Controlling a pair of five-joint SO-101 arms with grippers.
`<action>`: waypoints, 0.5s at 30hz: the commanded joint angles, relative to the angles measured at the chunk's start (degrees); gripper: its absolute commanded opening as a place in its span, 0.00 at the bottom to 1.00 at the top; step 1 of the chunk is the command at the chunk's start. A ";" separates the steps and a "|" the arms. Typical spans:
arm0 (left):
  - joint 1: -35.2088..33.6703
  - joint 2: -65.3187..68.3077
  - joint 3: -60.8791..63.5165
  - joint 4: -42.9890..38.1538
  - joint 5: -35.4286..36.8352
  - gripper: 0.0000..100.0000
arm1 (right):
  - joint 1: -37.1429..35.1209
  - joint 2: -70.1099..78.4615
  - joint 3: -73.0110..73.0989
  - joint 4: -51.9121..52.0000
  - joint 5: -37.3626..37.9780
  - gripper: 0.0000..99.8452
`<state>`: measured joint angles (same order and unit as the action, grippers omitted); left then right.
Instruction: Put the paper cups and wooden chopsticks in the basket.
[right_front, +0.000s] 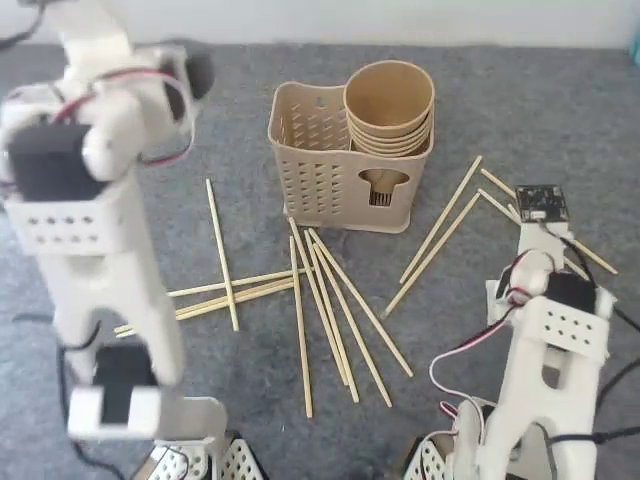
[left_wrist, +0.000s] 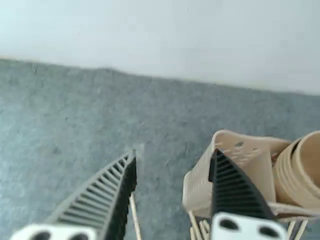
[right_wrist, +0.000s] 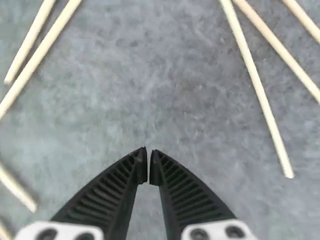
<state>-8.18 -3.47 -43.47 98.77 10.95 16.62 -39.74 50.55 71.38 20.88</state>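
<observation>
A beige perforated basket (right_front: 325, 170) stands at the middle back of the grey carpet, with a stack of paper cups (right_front: 389, 105) in its right half. Many wooden chopsticks (right_front: 335, 315) lie scattered in front of the basket and to its right (right_front: 440, 235). My left gripper (left_wrist: 172, 172) is raised high and open, empty, with the basket (left_wrist: 235, 165) and cups (left_wrist: 300, 167) beyond its fingers. My right gripper (right_wrist: 148, 162) is shut on nothing, pointing down at bare carpet between chopsticks (right_wrist: 257, 85).
The left arm (right_front: 95, 220) towers over the left side of the carpet. The right arm (right_front: 540, 340) stands at the front right. A pale wall runs along the far edge of the carpet (left_wrist: 75, 110).
</observation>
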 joint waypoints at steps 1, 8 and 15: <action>-3.43 -11.52 14.64 0.88 -1.85 0.22 | 0.92 -2.24 -10.46 9.10 5.10 0.03; -13.54 -28.57 49.36 -12.13 -1.85 0.22 | 2.86 -1.45 -25.67 18.68 10.64 0.08; -18.73 -43.60 81.98 -29.71 -1.85 0.22 | 3.30 4.00 -35.43 22.64 10.81 0.14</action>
<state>-26.20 -40.66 27.65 75.47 9.80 19.16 -39.21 21.10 92.22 30.81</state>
